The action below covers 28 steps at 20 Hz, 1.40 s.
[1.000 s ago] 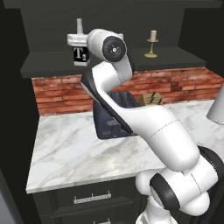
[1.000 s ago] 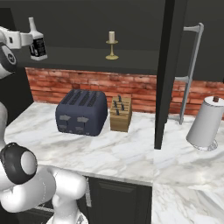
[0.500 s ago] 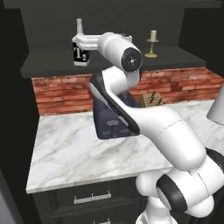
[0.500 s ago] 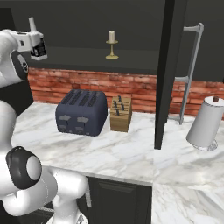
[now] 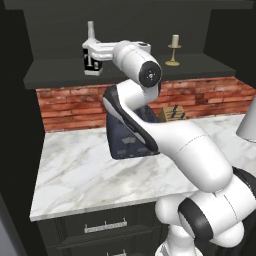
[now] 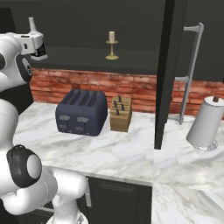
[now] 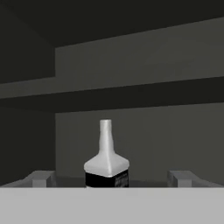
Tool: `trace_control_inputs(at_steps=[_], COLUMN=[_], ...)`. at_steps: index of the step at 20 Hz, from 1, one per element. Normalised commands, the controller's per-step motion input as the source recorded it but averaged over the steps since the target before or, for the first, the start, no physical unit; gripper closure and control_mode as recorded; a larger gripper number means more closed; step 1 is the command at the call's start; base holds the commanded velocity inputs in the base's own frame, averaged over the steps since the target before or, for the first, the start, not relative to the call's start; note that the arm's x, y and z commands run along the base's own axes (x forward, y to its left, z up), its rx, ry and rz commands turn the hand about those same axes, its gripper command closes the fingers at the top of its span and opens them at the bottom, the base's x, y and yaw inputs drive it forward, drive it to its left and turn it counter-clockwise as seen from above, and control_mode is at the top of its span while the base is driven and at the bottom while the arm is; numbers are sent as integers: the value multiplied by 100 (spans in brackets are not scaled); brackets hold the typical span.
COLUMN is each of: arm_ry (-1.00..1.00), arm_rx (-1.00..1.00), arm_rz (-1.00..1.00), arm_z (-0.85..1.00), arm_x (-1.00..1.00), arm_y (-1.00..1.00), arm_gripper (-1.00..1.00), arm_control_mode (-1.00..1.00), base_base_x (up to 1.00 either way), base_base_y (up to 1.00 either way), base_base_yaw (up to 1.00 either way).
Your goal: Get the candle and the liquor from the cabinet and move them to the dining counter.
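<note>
Spread wide and grasping nothing, gripper [image 7: 109, 178] levelled at the liquor [image 7: 106, 158] on the dark cabinet [image 5: 125, 67] shelf; black square body and pale neck centred between the two finger tips [image 7: 40, 178], one tip to either side, neither visibly touching; seen from the right base, bottle [image 6: 33, 38] right at the hand's front. Well off to the gripper's right on the same shelf, candle [image 5: 174, 50] upright in its golden holder. Below the hand, dark toaster [image 6: 82, 112] and knife block [image 6: 120, 113] against red brick wall [image 6: 131, 85].
</note>
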Motion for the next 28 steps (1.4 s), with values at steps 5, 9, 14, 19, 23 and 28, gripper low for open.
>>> trace_control_inputs(at_steps=[5,9,14,19,23,28], arm_ry=[8,4,4,9,14,13], arm_rx=[0,0,0,0,0,0], arm_rz=[0,0,3,3,0,0], arm_z=[0,0,0,0,0,0], arm_x=[12,21,15,29,30,35], arm_y=[2,0,0,0,2,5], arm_gripper=[-100,-100,-100,-100,-100,-100], arm_control_mode=[-100,-100,-100,-100,-100,-100], base_base_x=[0,0,0,0,0,0], base_base_y=[0,0,0,0,0,0], base_base_yaw=[0,0,0,0,0,0])
